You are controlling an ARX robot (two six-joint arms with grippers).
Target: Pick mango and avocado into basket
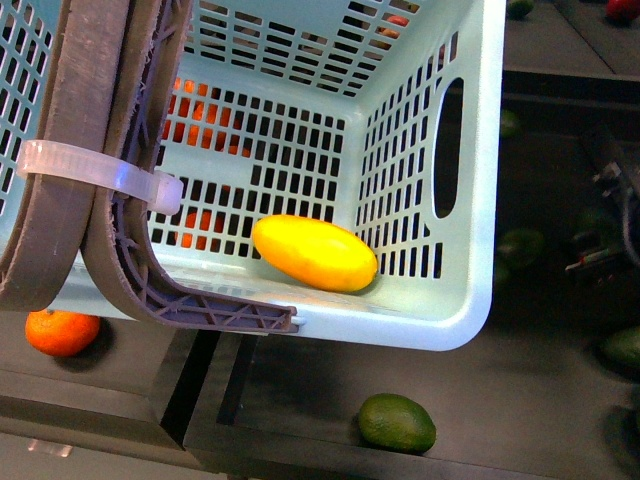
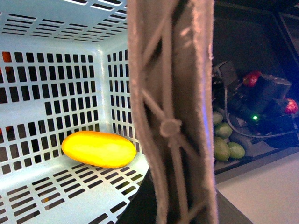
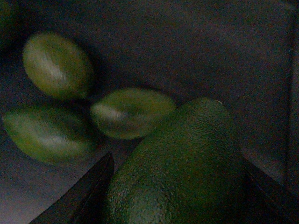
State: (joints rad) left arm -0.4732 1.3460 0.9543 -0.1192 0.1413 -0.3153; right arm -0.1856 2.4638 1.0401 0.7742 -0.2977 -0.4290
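In the front view, much of the picture is filled by the basket (image 1: 470, 300). The mango (image 1: 315, 253) is seen lying on its side on the basket floor, close to the wall with the oval cut-out. The handle (image 1: 60, 150) is bound by a zip tie (image 1: 100, 172). An orange (image 1: 62, 331) is partly covered by the basket's edge. A loose avocado (image 1: 397, 422) lies on the dark surface outside the basket, touched by nothing.

In the left wrist view, the mango (image 2: 99, 148) is again seen inside the basket (image 2: 56, 28), with the handle (image 2: 173, 93) crossing the foreground. Green fruits (image 2: 224, 140) are piled beyond it. The left gripper is shown at the bottom, its jaws closed on the handle.

The right wrist view is dim. The avocado (image 3: 187, 177) is held between the jaws of the right gripper (image 3: 177, 158), which are closed against its sides. It is outside the basket.
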